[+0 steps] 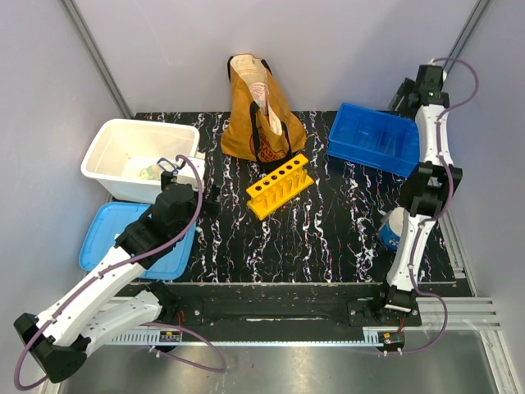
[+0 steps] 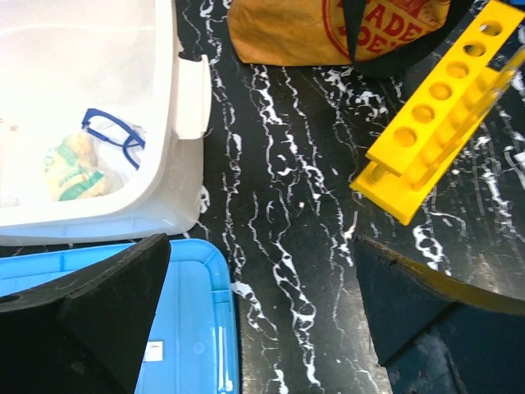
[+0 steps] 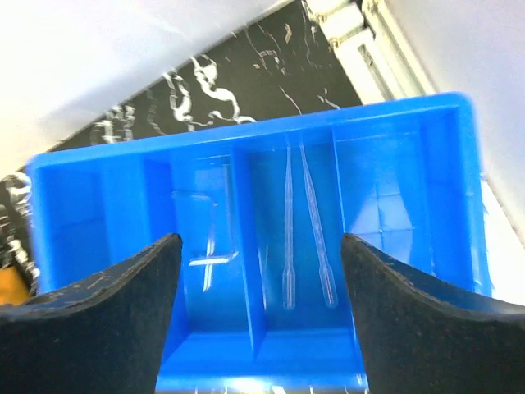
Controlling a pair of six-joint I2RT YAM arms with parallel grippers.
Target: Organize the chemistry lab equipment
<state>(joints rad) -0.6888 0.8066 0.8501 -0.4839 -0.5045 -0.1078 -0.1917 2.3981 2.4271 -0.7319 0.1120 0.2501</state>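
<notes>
My right gripper (image 3: 261, 242) hangs over the bin (image 3: 410, 123), jaws spread, nothing in them. Two pipettes (image 3: 288, 246) lie in the compartment right under the gap, their length running straight away from me. My left gripper (image 2: 261, 242) is spread too, and empty. The rack (image 2: 436, 103) sits ahead and to its right, long axis slanting away rightward. I'd say the left arm is the nearer one.
</notes>
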